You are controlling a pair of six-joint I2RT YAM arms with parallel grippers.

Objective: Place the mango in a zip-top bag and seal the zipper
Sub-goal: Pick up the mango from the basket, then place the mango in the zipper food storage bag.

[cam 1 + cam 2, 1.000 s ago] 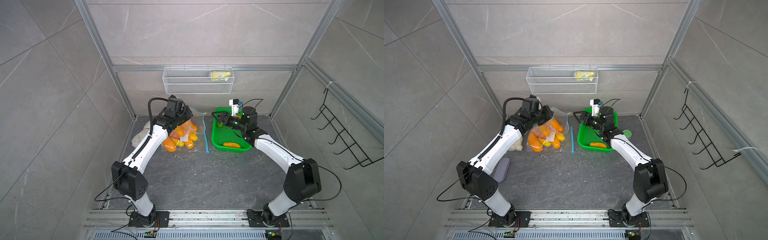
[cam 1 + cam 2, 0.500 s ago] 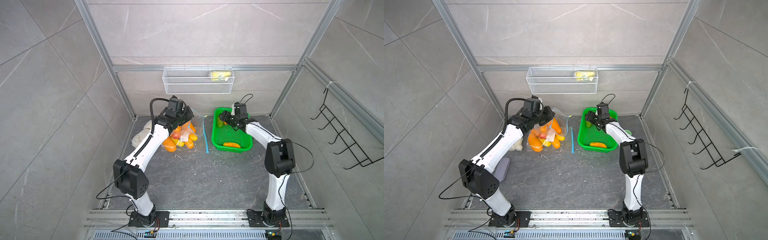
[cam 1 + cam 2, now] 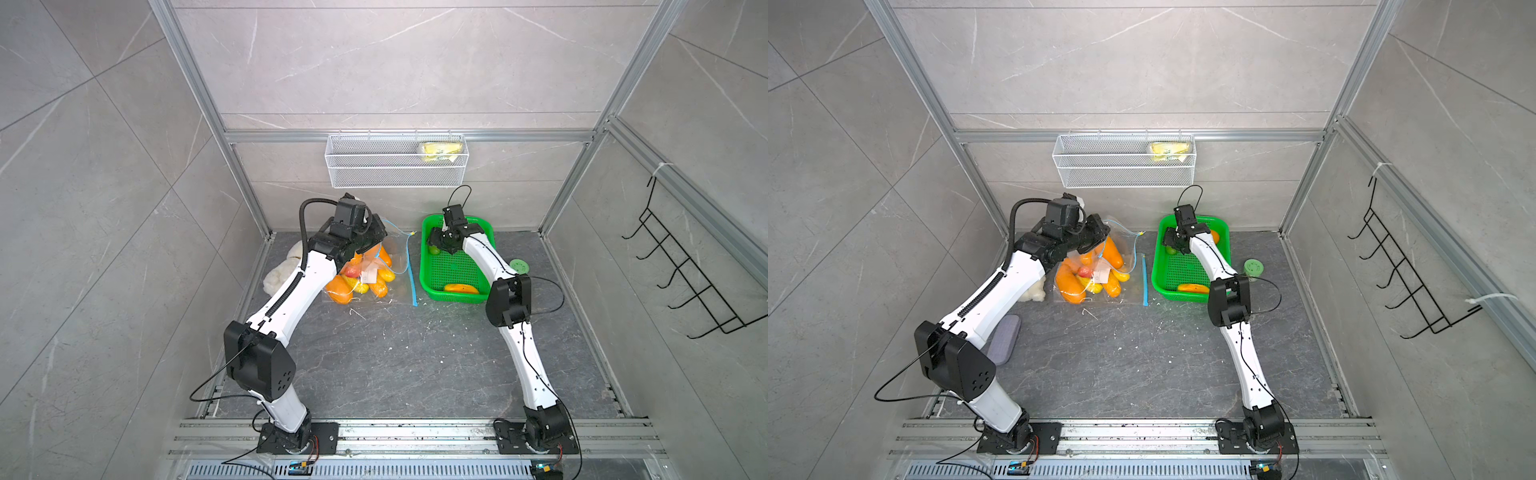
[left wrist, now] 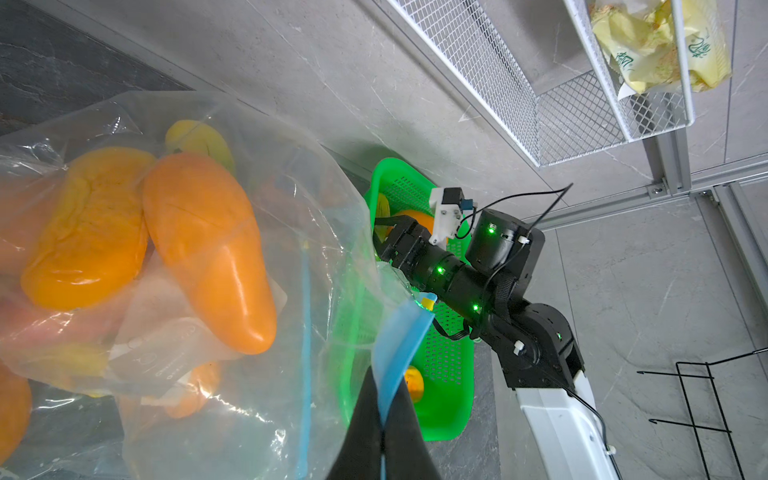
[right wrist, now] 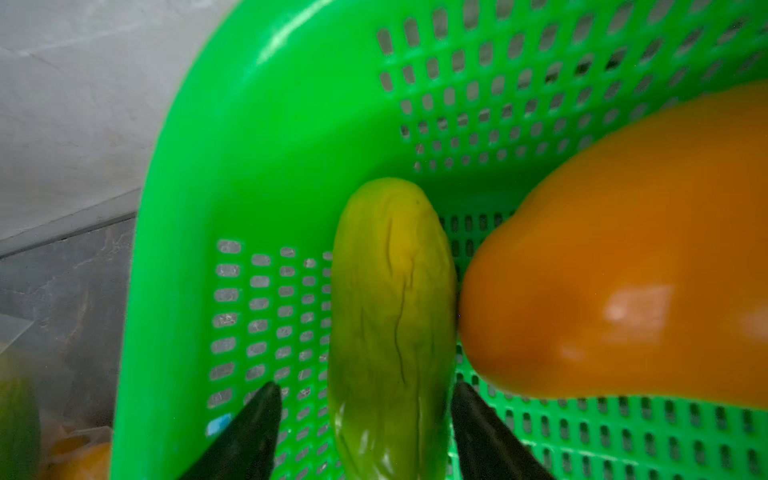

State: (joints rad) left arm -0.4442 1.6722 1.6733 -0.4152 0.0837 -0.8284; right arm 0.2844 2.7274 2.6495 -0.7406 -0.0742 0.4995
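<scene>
Two white robot arms reach toward the back of a dark grey surface (image 3: 395, 353) inside a tiled booth.

The left hand (image 4: 381, 419) is clamped on the blue zipper (image 4: 399, 345) edge of a clear bag (image 4: 257, 124) and holds that part of the edge up off the surface. In both top views the bag (image 3: 397, 270) lies left of centre. The zipper (image 3: 411, 278) runs along the side nearest a green basket (image 3: 424, 266). Several orange and yellow fruits and a white tag are inside the bag.

The right hand (image 5: 365, 390) is down inside the basket (image 5: 187, 208), at its far end near the back wall. Its jaws stand apart, one on each side of a green-yellow mango (image 5: 395, 311) that lies on the basket floor in the corner. One fingertip (image 5: 469, 411) is at the mango's skin. On the other side a gap shows between finger and fruit, so the mango is straddled, not squeezed. In a top view the mango (image 3: 434, 249) shows only as a small green patch under the hand.

An orange mango (image 5: 623, 291) touches the green-yellow one on one side. A third mango (image 3: 461, 288) lies alone at the near end of the basket, well apart from the hand.

A white wire shelf (image 3: 395, 166) on the back wall holds a yellow packet (image 3: 440, 149). A white fluffy cloth (image 3: 282, 270) lies left of the bag, and a round green lid (image 3: 519, 266) lies just right of the basket. A black hook rack (image 3: 685, 270) hangs on the right wall.
</scene>
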